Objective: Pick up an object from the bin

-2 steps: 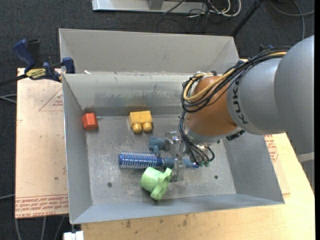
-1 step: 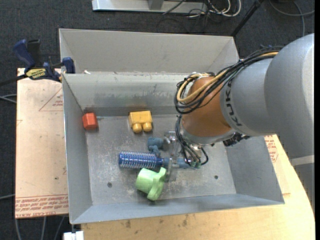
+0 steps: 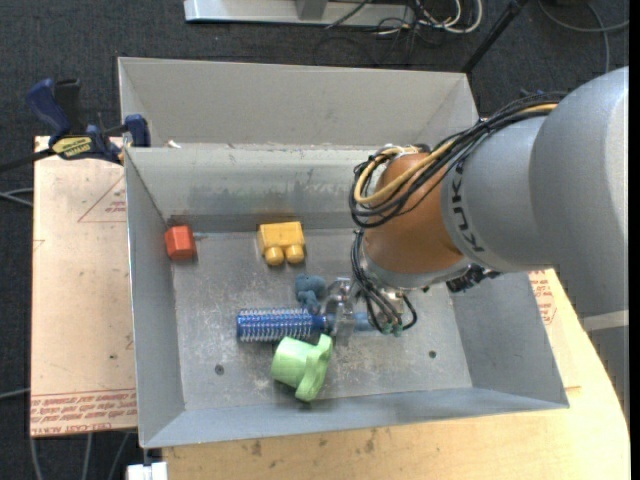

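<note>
Low over the middle of the bin floor, my pincer (image 3: 339, 309) sits at the right end of a ribbed blue roller (image 3: 275, 324), and I cannot tell how far it is open or whether it has hold of anything, because my own wrist hides it. A small grey-blue piece (image 3: 309, 290), lumpy and irregular, lies just beside the pincer on its upper left, close to the roller's end. The roller is a cylinder lying flat, its surface closely ridged like a coil. Just below it, touching or nearly so, a pale green plastic cup-like piece (image 3: 302, 365) lies tipped on its side, smooth and rounded. Farther off, near the back wall, a yellow block (image 3: 281, 241) with two round knobs on its front rests flat, and well apart to the left a small orange-red cube (image 3: 180, 242) stands near the left wall. That makes five loose things, one of each. My orange wrist cover (image 3: 410, 233) and looped cables (image 3: 373, 183) overhang the right of the grey metal bin (image 3: 430, 353), whose floor is scuffed.
</note>
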`<action>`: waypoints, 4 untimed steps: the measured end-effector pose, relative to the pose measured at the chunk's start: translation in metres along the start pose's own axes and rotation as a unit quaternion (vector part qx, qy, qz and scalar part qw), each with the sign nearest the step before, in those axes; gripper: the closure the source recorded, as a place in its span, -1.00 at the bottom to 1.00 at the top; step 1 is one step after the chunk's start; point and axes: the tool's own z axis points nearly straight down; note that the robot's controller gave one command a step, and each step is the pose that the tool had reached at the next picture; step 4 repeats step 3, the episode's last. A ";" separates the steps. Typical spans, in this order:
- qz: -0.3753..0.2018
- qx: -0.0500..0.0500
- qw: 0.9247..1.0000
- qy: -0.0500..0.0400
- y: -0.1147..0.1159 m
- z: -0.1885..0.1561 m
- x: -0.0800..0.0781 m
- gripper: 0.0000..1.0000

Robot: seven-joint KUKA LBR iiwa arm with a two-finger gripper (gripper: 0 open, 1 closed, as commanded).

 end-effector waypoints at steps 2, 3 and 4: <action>-0.143 0.000 0.990 -0.001 -0.026 -0.084 0.059 1.00; -0.153 0.001 0.988 -0.005 -0.037 -0.214 0.048 1.00; -0.153 0.001 0.988 -0.005 -0.037 -0.214 0.048 1.00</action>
